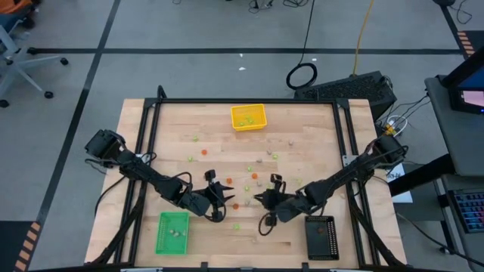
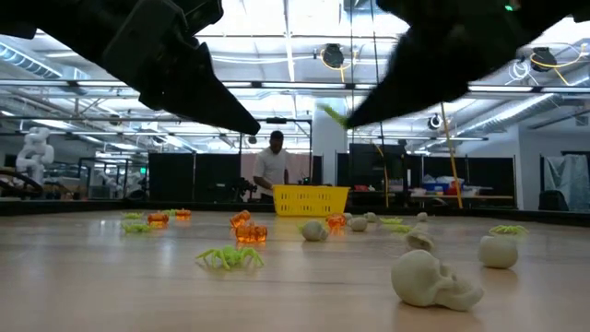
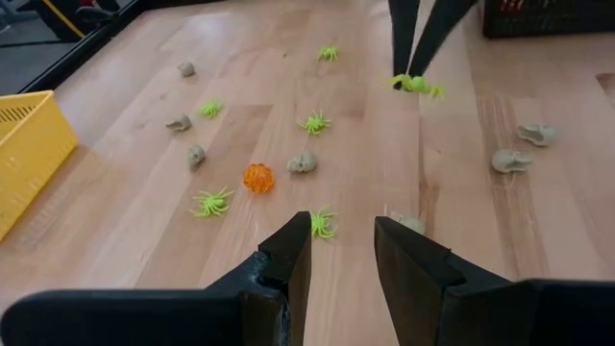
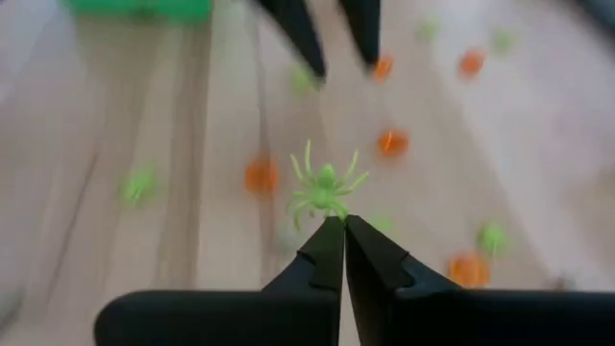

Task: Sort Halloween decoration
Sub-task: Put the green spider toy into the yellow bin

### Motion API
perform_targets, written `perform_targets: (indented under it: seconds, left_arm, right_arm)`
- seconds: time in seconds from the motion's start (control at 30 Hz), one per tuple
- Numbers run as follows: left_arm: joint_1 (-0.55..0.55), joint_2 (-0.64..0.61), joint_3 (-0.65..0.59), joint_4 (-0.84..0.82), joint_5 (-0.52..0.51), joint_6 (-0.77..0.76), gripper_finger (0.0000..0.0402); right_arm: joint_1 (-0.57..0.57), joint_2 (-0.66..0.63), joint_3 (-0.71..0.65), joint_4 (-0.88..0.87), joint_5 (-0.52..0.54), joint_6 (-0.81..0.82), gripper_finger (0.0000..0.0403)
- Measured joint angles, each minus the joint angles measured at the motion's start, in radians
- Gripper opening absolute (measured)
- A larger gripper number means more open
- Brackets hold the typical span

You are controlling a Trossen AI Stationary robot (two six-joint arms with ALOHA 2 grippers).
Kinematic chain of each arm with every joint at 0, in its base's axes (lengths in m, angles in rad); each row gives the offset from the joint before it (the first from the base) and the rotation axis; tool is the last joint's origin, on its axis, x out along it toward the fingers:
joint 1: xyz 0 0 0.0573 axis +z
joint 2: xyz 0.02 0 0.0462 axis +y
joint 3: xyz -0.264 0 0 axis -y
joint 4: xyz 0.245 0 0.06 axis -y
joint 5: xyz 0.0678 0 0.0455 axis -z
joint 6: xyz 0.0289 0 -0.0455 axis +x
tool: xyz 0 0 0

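Small Halloween decoration pieces lie scattered on the wooden table: light green spiders, orange pumpkins and pale skulls. My right gripper is near the table's middle, shut on a light green spider, which also shows in the left wrist view. My left gripper stands open just to its left above the table, nothing between its fingers; another green spider lies ahead of it. My right gripper pinches the green spider between its two fingertips, only at their free ends; which part of the spider they have is too small to tell. The fingers slant downward. The spider sticks out beyond the tips and hangs clear of the table.
A yellow tray stands at the far middle, a green tray at the near left and a black tray at the near right. Loose skulls lie near the front edge. A person stands beyond the table.
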Motion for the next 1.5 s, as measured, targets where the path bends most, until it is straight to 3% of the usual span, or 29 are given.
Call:
perform_targets:
  seconds: [0.2, 0.47, 0.7, 1.27, 1.5]
  left_arm:
    - [0.0, 0.0, 0.0, 0.004, 0.0, -0.001, 0.0115]
    - [-0.001, 0.0, 0.0, 0.013, 0.0, -0.008, 0.0115]
    - [-0.001, 0.0, 0.0, 0.012, 0.0, -0.007, 0.0115]
    - [-0.001, 0.0, 0.0, 0.011, -0.001, -0.007, 0.0115]
    - [-0.001, 0.0, 0.0, 0.011, -0.001, -0.008, 0.0115]
  right_arm:
    - [0.011, 0.079, 0.0, 0.335, 0.16, -0.221, 0.0]
    - [0.016, 0.08, 0.0, 0.352, 0.269, -0.326, 0.0]
    - [0.018, 0.079, 0.0, 0.348, 0.273, -0.393, 0.0]
    - [0.019, 0.078, 0.0, 0.347, 0.273, -1.121, 0.0]
    - [0.018, 0.078, 0.0, 0.347, 0.273, -1.22, 0.0]
